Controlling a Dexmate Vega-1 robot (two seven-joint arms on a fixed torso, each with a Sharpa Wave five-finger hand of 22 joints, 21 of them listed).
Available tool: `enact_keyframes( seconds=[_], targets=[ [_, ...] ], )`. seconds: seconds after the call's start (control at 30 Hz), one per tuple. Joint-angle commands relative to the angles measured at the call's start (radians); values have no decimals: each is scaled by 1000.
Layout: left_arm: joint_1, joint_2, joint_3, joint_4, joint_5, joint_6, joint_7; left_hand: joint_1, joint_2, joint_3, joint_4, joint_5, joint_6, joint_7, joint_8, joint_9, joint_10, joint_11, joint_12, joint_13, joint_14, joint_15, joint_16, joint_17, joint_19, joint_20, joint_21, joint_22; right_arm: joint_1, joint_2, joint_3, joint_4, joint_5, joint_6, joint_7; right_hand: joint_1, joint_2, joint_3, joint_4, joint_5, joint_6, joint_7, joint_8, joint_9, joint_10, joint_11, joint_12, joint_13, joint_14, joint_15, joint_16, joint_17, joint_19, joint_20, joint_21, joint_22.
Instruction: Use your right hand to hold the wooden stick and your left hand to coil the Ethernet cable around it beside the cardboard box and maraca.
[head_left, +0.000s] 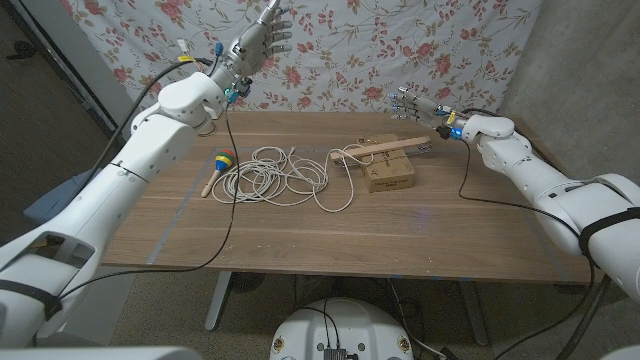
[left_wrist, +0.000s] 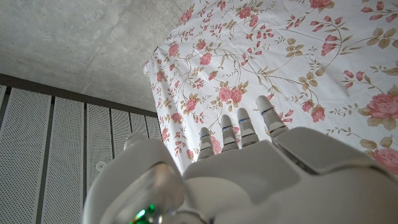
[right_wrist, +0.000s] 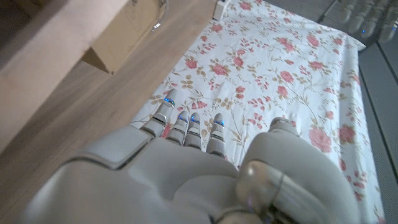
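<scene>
wooden stick (head_left: 388, 149) lies on cardboard box (head_left: 389, 169), near spread, empty right hand (head_left: 412, 104) | left hand (head_left: 262, 38) raised well above box, spread | ethernet cable (head_left: 280, 176) partly behind left arm's wire

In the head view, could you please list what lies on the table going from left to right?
maraca → Ethernet cable → cardboard box, with the wooden stick lying across its top.
</scene>
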Motion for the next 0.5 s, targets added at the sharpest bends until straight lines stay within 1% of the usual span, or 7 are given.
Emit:
enact_keyframes(
  seconds=[0.03, 0.1, 0.2, 0.33, 0.37, 0.4, 0.5],
  targets=[
    [60, 1, -25, 30, -28, -42, 9, 3, 5, 6, -4, 9, 1, -11, -8, -1, -18, -1, -11, -7, -19, 0, -13, -7, -57, 5, -9, -6, -62, 78, 107, 37, 210, 136, 39, 9, -4, -3, -8, -5, 9, -3, 1, 3, 7, -5, 1, 0, 5, -7, -3, -4, 3, -1, -4, 2],
    [69, 0, -30, 36, -37, -50, 8, 5, 5, 7, -5, 10, 2, -12, -13, -2, -24, -3, -19, -13, -28, 1, -21, -13, -61, 5, -13, -12, -85, 72, 111, -1, 219, 127, 27, 10, -3, -3, -9, -6, 10, -4, 1, 2, 10, -5, 2, -1, 5, -7, -5, -6, 4, -1, -6, 2],
    [83, -2, -37, 46, -47, -64, 4, 8, 6, 11, -7, 10, -3, -23, -28, -2, -36, -6, -37, -29, -50, -2, -41, -31, -67, 5, -24, -27, -138, 53, 117, -96, 230, 99, -25, 12, -3, -3, -10, -9, 13, -3, 1, 2, 11, -4, 1, -1, 7, -5, -5, -9, 4, 0, -8, 2],
    [102, -11, -46, 66, -68, -82, 0, 9, 6, 13, -8, 11, -2, -23, -34, -3, -49, -11, -50, -37, -59, -2, -52, -39, -78, 5, -33, -36, -185, 34, 126, -176, 249, 72, -64, 15, -2, -3, -12, -14, 16, -3, 1, 2, 13, -3, 0, -3, 12, 9, -7, -15, 7, 8, -12, 2],
    [106, -15, -47, 73, -72, -87, 0, 9, 7, 14, -8, 11, -2, -24, -36, -3, -47, -14, -51, -39, -60, -1, -53, -41, -80, 5, -35, -38, -198, 29, 130, -198, 256, 62, -81, 14, -1, -3, -12, -17, 19, -4, 0, 2, 20, -13, 2, -4, 12, 9, -8, -18, 7, 9, -15, 2],
    [111, -19, -48, 78, -77, -89, 2, 9, 7, 14, -8, 11, -1, -23, -36, -3, -46, -13, -51, -40, -61, -1, -54, -42, -81, 5, -36, -39, -207, 26, 133, -211, 260, 59, -93, 12, 1, -5, -11, -23, 30, -6, 3, 2, 28, -23, 2, -5, 15, 9, -10, -23, -3, 26, -25, 2],
    [124, -29, -50, 96, -93, -94, 2, 10, 9, 16, -7, 11, 0, -24, -40, -3, -48, -17, -56, -45, -65, -1, -60, -47, -89, 5, -42, -44, -222, 20, 143, -230, 273, 52, -116, 6, 3, -10, -7, -37, 63, -12, 9, 1, 51, -52, 5, -8, 32, -7, -9, -34, -17, 54, -44, 3]
  ],
)
